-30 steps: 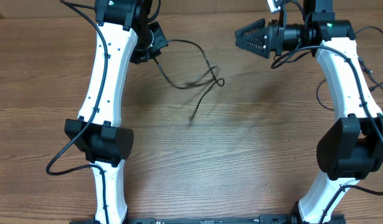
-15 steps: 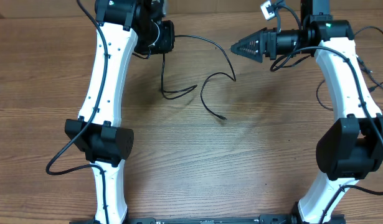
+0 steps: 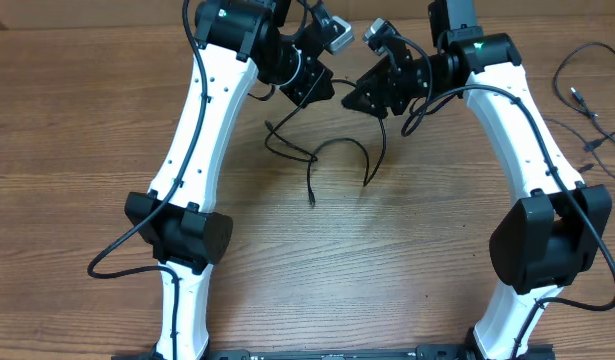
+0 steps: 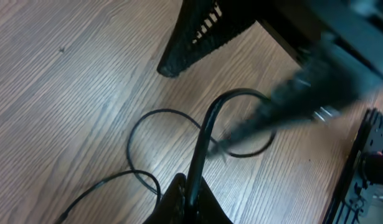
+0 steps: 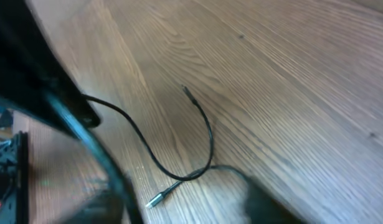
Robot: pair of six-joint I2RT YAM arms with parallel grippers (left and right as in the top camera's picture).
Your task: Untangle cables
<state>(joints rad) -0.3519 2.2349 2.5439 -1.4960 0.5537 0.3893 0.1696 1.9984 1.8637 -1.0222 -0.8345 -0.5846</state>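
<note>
L gripper (image 3: 309,88): at 12 o'clock of the table, above the wood. Clenched on a black cord (image 4: 203,130), which comes out from betw. its fingertips in the L wrist view.
R gripper (image 3: 367,97): just beside L gripper, on its 3 o'clock side, tips turned toward it. The claw is about half open, but views are too blurred, so can't tell if it is closing or if it touches anything.
black cord, path: rises from the L grip, arcs over, then joins the loops hanging above the wood.
cables (image 3: 327,150): thin black strands in loose loops hanging over the table, just toward 12 o'clock of ctr and below both grippers. Some loops cross each other.
free ends: one end (image 3: 312,200) points to 6 o'clock. A second (image 3: 367,182) sits at its 9 o'clock side.
silvery plug (image 5: 155,200): seen in the R wrist view, hanging above the wood at the end of a curved strand.
separate cords (image 3: 587,100): at the 2 o'clock edge of the table, past the R arm, well apart from the loops.
table (image 3: 87,150): brown wood grain.
arms: white w/ black joints, both bent in toward 12 o'clock.
</note>
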